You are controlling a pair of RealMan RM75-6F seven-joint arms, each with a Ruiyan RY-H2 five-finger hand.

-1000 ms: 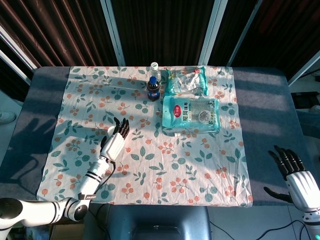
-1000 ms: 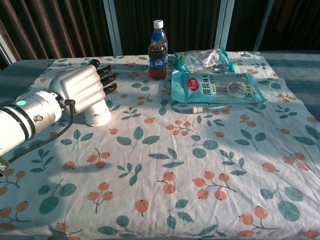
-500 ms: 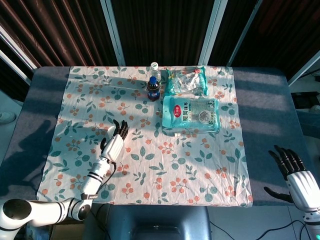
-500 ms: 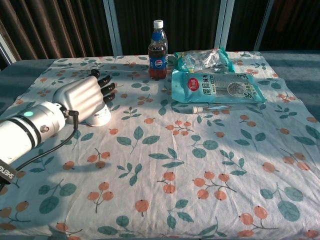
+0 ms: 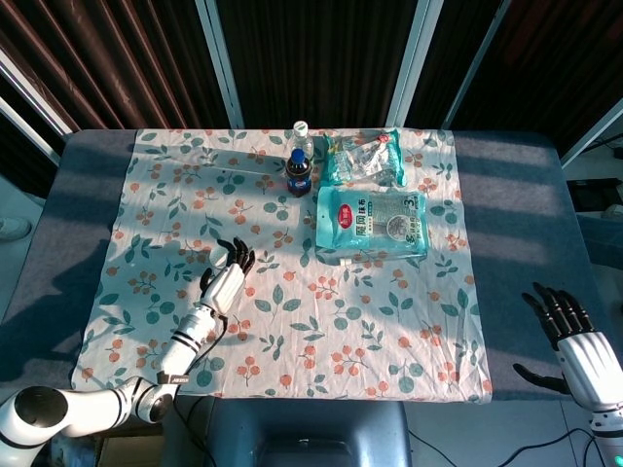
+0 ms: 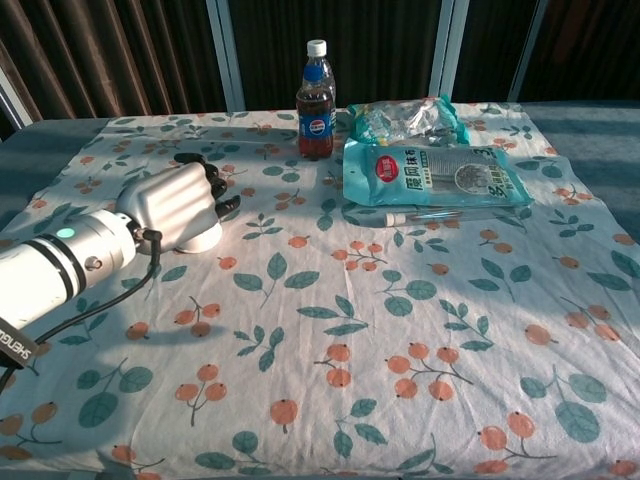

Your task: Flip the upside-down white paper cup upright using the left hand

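Observation:
The white paper cup (image 6: 204, 238) stands upside down on the floral cloth at the table's left side. Only its lower rim shows under my left hand (image 6: 182, 203). That hand lies over the cup with its fingers (image 6: 216, 184) curled down around the cup's far side. In the head view the left hand (image 5: 226, 276) hides most of the cup. My right hand (image 5: 572, 336) hangs off the table's near right corner with its fingers spread and nothing in it.
A cola bottle (image 6: 315, 100) stands at the back centre. Two teal cleaning-cloth packets (image 6: 432, 170) (image 6: 404, 118) lie to its right, with a thin clear tube (image 6: 432, 213) in front of them. The floral cloth (image 6: 380, 330) covers the table.
My left hand has sunk lower onto the cup and its fingers have gone from stretched out to curled around it. More of the cup is covered. The right hand has stayed still.

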